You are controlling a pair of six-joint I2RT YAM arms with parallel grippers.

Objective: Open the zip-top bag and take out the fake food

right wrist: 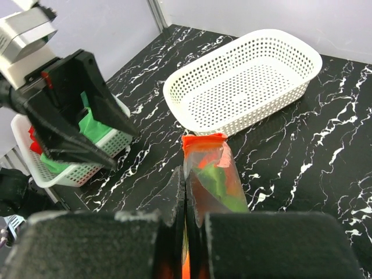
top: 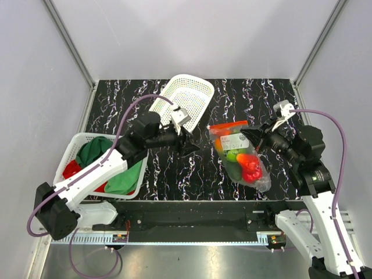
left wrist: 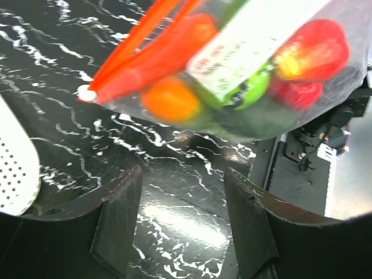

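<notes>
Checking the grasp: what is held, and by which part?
Right gripper pinches the zip-top bag at its edge by the zip strip end; left gripper is open, empty.

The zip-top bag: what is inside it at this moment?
Inside the zip-top bag the fake food shows: a red pepper, an orange piece, a green round piece and a long red stick. A white label covers what lies behind it.

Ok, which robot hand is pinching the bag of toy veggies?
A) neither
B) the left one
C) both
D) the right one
D: the right gripper is shut on the edge of the zip-top bag, while the left gripper is open beside it, with nothing between its fingers.
</notes>
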